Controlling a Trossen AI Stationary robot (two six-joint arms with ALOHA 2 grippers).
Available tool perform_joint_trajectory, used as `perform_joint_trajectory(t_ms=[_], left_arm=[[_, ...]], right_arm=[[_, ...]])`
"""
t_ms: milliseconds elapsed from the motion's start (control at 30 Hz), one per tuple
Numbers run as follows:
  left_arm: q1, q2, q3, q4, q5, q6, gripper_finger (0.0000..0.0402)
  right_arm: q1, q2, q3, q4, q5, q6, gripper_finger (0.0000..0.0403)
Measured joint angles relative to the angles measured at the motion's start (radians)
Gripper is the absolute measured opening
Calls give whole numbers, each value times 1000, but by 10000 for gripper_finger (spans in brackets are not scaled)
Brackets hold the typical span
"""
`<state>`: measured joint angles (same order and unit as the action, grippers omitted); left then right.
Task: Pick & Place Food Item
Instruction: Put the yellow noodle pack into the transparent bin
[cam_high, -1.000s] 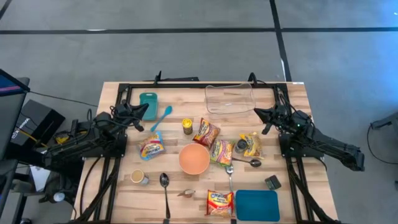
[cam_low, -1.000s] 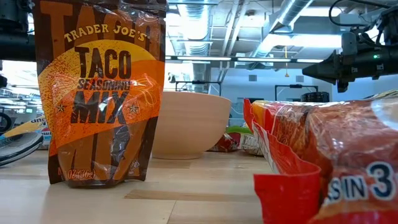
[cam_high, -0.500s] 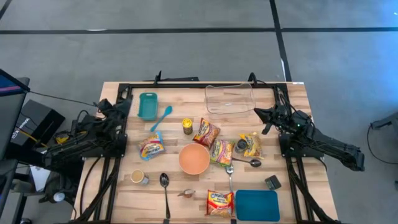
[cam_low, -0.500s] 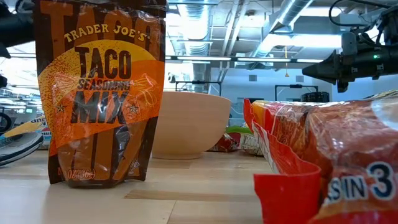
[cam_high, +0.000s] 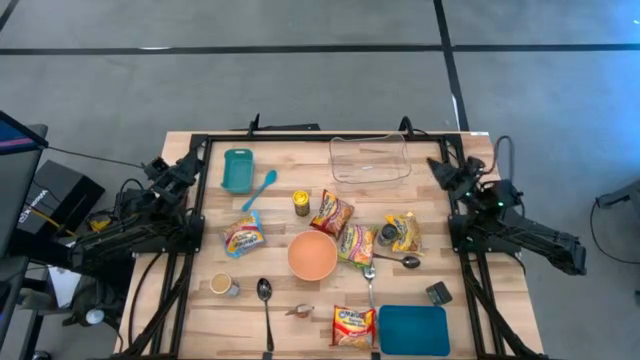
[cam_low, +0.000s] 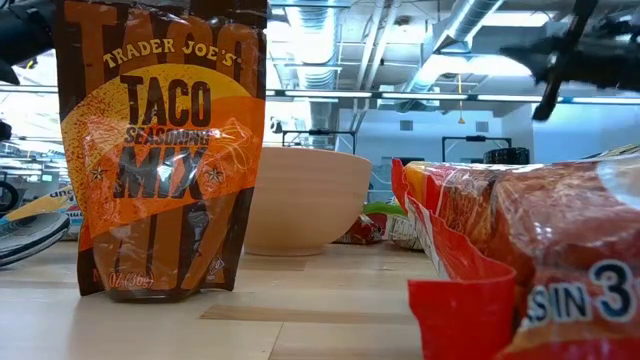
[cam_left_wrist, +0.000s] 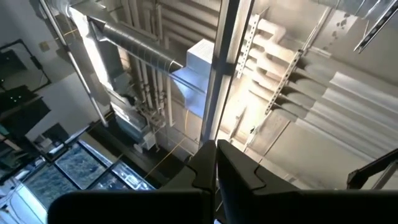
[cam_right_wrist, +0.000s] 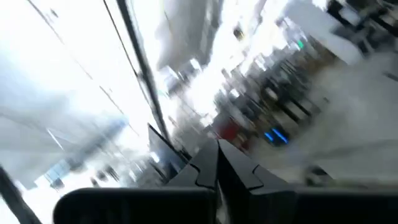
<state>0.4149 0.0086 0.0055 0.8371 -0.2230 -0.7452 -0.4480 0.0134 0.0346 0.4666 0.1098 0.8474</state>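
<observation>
Claws both sit shut and empty, left claw (cam_high: 160, 170) at nine o'clock, right claw (cam_high: 437, 165) at three, clear of the bench (cam_high: 300, 330).

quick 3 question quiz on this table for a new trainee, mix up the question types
1. True or false: the peach bowl holds a food packet.
2. What lies directly beside the teal container, toward the table's middle? A) blue spoon B) yellow-lidded jar C) clear tub
3. Fill in: both the left gripper and the right gripper are ____ and hold nothing.

Key: 1 false, it is empty; 2 A; 3 shut.
</observation>
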Motion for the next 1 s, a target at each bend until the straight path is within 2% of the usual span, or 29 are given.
perform_joint_trajectory(t_ms=[100, 233, 467, 633, 1000], left_arm=[[0, 0, 0, -1, 0, 0, 8], [-1, 1, 0, 14, 25, -5, 8], [-1, 90, 0, 184, 41, 3, 8], [0, 228, 68, 215, 56, 4, 8], [-1, 627, 316, 211, 282, 60, 8]], right_arm=[[0, 0, 35, 23, 4, -13, 1], [0, 0, 107, -33, 4, -37, 1], [0, 2, 295, -326, 31, -122, 1], [0, 51, 438, -524, 53, -168, 1], [4, 314, 736, -931, 48, -175, 0]])
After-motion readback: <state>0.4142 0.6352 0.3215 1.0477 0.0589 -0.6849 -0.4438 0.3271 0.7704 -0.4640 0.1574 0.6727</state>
